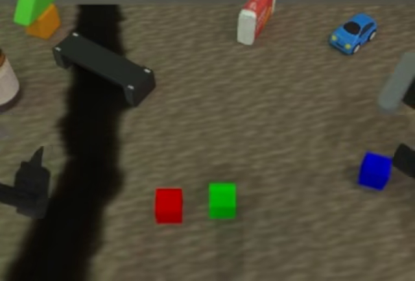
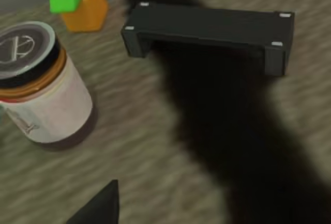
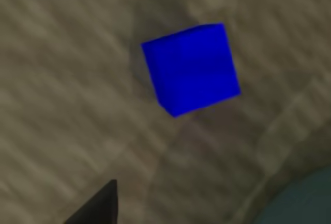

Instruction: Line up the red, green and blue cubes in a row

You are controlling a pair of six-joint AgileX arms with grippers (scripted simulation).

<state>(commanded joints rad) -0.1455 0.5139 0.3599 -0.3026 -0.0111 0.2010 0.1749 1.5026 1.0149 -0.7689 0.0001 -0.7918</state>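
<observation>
The small deep-blue cube (image 1: pixel 375 170) sat alone at the counter's right side, just beside the right pincer (image 1: pixel 405 161), whose finger spacing I could not tell, well apart from the red cube (image 1: pixel 168 204) and green cube (image 1: pixel 222 200) standing side by side.

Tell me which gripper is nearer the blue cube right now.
Right. The right gripper is just beside the blue cube at the table's right edge; the left gripper sits far across at the left edge.
</observation>
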